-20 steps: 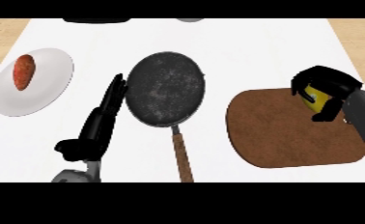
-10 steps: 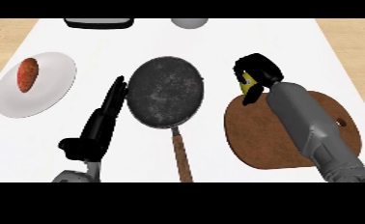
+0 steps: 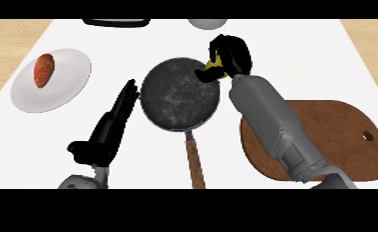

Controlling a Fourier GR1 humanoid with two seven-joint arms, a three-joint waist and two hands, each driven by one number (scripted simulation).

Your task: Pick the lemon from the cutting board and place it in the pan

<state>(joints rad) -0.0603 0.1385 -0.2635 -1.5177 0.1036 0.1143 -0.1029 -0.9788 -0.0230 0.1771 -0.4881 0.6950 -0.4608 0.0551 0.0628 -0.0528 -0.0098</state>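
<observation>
The lemon (image 3: 215, 65), a sliver of glossy yellow between the curled black fingers of the right hand (image 3: 230, 56), has travelled off the brown wooden cutting board (image 3: 332, 126) to the far right rim of the pan (image 3: 179, 94) — so only the release seems left. The pan is round, dark and speckled, with a wooden handle; the left hand (image 3: 111, 126) rests beside it, fingers straight

Single head view, looking steeply down on the counter

The camera looked from above the white counter (image 3: 295, 46), close enough that the pan (image 3: 179, 94) filled the frame's centre, the plate (image 3: 63, 83) sat at upper left, and the cutting board (image 3: 339, 131) ran off at lower right.
</observation>
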